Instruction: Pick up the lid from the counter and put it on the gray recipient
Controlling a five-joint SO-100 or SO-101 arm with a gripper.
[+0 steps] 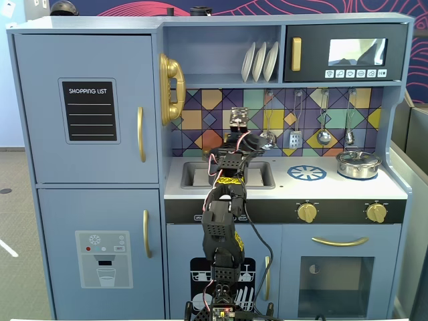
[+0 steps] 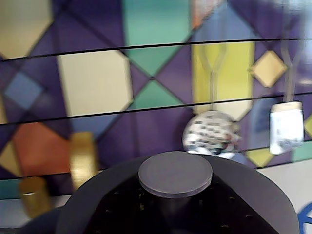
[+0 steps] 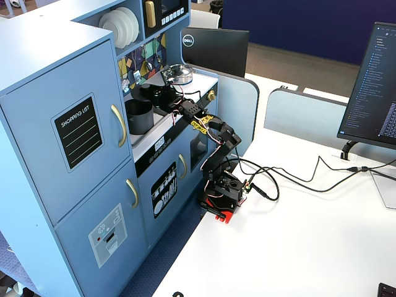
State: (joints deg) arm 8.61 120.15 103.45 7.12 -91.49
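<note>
The lid (image 2: 175, 174) fills the bottom of the wrist view, a dark gray disc with its flat round knob facing the camera; my fingers are visible there. In a fixed view from the side, my gripper (image 3: 153, 94) is shut on the lid (image 3: 146, 92) and holds it in the air just above the gray recipient (image 3: 138, 116). That matte pot stands at the sink end of the counter. In the fixed view from the front, the gripper (image 1: 235, 137) is raised over the sink (image 1: 194, 175), and the arm hides the gray recipient.
A shiny silver pot (image 1: 358, 164) with its own lid sits on the right burner, beside a blue burner print (image 1: 307, 173). Utensils (image 1: 324, 136) hang on the tiled back wall, close behind the gripper. A gold faucet (image 2: 83, 158) stands to the left in the wrist view.
</note>
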